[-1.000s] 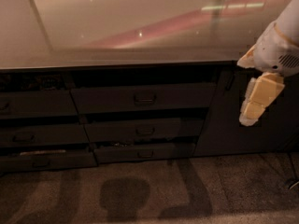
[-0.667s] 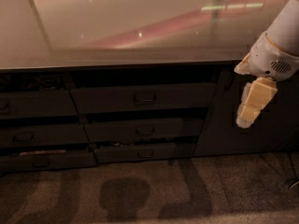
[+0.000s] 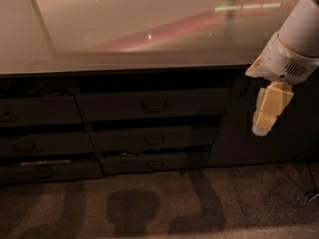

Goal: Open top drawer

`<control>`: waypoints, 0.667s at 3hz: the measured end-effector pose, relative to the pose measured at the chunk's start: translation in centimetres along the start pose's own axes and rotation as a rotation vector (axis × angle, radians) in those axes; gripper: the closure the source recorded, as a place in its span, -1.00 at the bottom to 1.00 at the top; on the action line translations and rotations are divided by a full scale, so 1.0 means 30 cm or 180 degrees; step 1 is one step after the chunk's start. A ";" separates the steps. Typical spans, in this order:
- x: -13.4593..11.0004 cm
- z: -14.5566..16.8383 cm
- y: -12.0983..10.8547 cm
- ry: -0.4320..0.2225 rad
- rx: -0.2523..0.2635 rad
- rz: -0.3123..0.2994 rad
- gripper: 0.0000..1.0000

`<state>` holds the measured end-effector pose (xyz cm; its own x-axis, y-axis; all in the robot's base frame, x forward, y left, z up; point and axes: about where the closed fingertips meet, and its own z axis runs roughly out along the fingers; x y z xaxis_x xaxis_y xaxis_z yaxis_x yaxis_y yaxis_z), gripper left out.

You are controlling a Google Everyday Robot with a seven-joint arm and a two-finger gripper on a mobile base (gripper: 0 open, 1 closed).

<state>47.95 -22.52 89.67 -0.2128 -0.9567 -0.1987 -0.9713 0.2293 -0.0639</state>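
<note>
Dim room, warm light; glossy table (image 3: pixel 124 34) runs across the upper half, streaked with pink and pale reflections. Top drawer (image 3: pixel 109 106) sits directly under the table edge, in the centre column: dark grey flat front, small black loop handle (image 3: pixel 154 104) at its middle. Dark gap runs along above its front; cannot tell how far out it stands. Below the top drawer, two shorter drawers (image 3: pixel 124 139) with like handles, the lowest one showing a thin strip of contents above its front. Left of the top drawer, another stack of drawers (image 3: pixel 40 111), partly cut off by the frame edge. Right of the top drawer, a plain dark cabinet door (image 3: pixel 232 143). White arm (image 3: pixel 294 49) enters from the upper right corner; its cream-coloured pincer (image 3: pixel 263 121) hangs pointing down in front of that door, to the right of the top drawer and well apart from its handle, touching nothing. The pincer is apart. Carpet (image 3: pixel 249 203) lies below the top drawer, with blurred shadows (image 3: pixel 132 210) across it.
</note>
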 end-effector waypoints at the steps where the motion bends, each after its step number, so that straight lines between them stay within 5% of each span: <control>1: -0.009 -0.002 -0.007 0.0200 -0.0080 -0.0366 -1.00; 2: -0.020 -0.002 -0.011 0.0345 -0.0130 -0.0692 -1.00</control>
<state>48.40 -22.02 89.87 -0.0064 -0.9969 -0.0786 -0.9985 0.0107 -0.0535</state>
